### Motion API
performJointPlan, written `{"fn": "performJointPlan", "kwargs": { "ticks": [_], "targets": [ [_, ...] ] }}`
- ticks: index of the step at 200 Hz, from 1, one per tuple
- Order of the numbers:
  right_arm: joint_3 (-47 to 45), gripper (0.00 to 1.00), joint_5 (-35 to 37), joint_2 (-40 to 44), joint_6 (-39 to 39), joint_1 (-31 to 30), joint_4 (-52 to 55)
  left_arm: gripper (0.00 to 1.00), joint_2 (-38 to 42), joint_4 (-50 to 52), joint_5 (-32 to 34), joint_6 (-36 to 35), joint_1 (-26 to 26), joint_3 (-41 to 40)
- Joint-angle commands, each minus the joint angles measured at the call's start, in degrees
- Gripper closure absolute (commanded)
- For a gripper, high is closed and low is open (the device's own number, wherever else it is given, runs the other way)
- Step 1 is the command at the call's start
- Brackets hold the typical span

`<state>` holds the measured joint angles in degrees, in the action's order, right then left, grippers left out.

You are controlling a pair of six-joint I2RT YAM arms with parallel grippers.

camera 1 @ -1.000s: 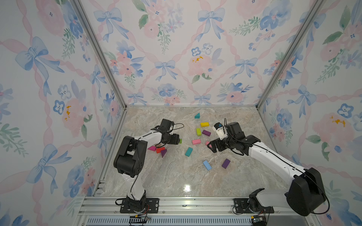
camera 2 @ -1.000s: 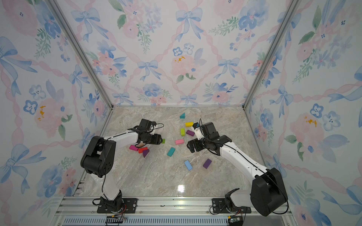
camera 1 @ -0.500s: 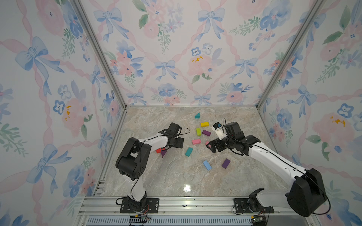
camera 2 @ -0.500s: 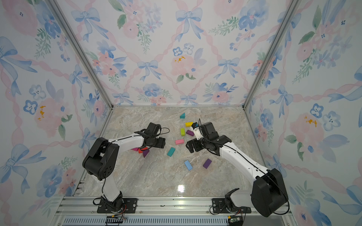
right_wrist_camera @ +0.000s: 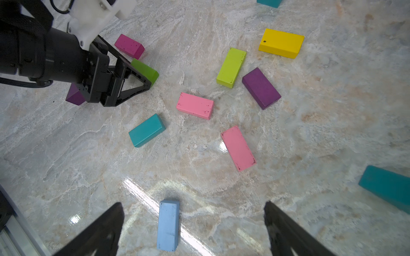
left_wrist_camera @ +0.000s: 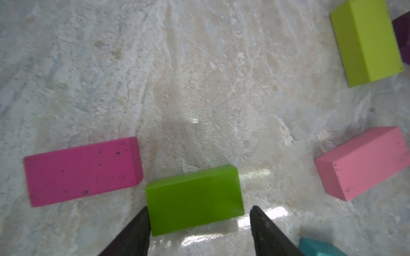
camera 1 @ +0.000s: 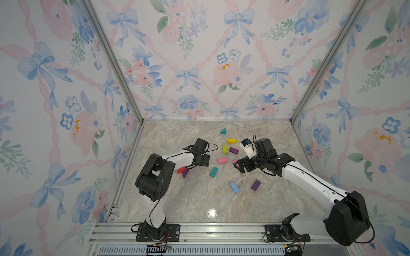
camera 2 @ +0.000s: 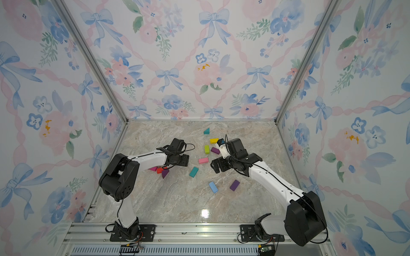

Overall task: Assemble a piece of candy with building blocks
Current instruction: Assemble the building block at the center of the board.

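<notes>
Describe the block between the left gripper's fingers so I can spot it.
On the marble table, find the left gripper. The green block lies between its jaws, beside a magenta block; it is darker than the lime block farther off.

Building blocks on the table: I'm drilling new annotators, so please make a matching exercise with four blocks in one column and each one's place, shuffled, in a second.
Blocks:
1. green block
2. teal prism
3. red block
4. light blue block

Places:
A. beside a purple brick
B. straddled by the left end effector
C. next to the purple prism
D. alone, nearest the back wall

Pairs: 1-B, 2-D, 3-C, 4-A
</notes>
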<state>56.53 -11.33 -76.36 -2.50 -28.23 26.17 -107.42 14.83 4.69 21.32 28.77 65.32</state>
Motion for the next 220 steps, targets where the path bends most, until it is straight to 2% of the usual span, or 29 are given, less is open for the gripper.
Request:
{"fn": "performJointPlan", "kwargs": {
  "ticks": [1,51,112,133,173,220],
  "targets": [
    [0.9,0.01,0.3,0.1,0.6,0.6,0.6,0.33,-1.7,1.5,1.9,1.1,0.3,1.6],
    [1.1,0.01,-0.7,-0.2,1.1,1.9,0.5,0.42,-3.9,2.2,3.9,1.6,0.9,3.4],
    [1.0,0.01,-1.3,-0.1,1.3,2.6,0.3,0.44,-4.9,2.7,6.0,3.1,0.8,5.5],
    [0.9,0.01,-1.5,-0.1,1.3,2.8,0.1,0.42,-4.9,2.9,5.6,3.2,0.8,6.0],
    [0.8,0.01,-1.6,0.5,1.3,2.8,0.2,0.29,-4.3,2.9,3.8,3.8,0.8,6.8],
    [0.3,0.01,-1.7,1.9,1.0,2.8,0.8,0.22,1.5,3.6,-0.4,2.9,1.2,6.8]
  ]
}}
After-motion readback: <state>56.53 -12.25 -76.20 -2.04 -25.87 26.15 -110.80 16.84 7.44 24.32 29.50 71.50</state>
